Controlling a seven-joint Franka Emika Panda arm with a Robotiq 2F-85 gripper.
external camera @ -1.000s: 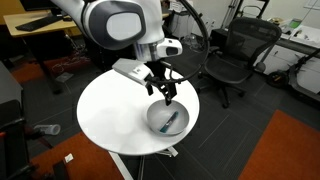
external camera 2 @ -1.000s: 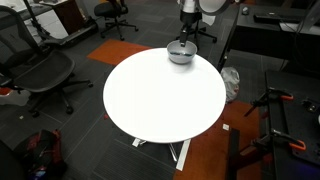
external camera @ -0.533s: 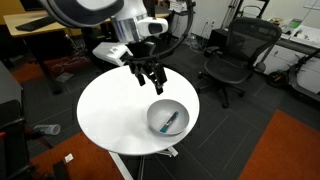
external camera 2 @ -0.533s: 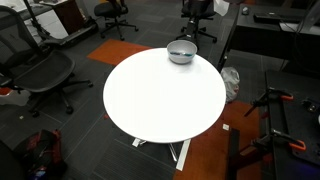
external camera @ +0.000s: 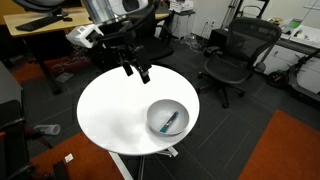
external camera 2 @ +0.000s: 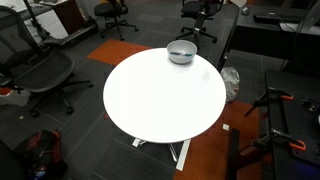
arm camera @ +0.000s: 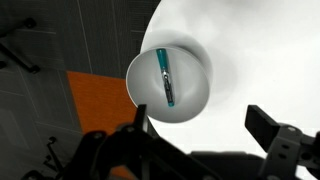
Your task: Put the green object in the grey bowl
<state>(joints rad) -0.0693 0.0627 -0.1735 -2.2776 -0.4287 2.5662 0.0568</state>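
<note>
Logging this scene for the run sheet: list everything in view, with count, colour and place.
green object: one, dark teal-green, lying inside the bowl
grey bowl: one, light grey, on the table near its edge
table: one, round, white, middle of the room
office chairs: several, black, on the floor around the table
carpet patches: orange, on the dark floor beside the table
claw: one, black, open and holding nothing, above the table and off to the side of the bowl
</note>
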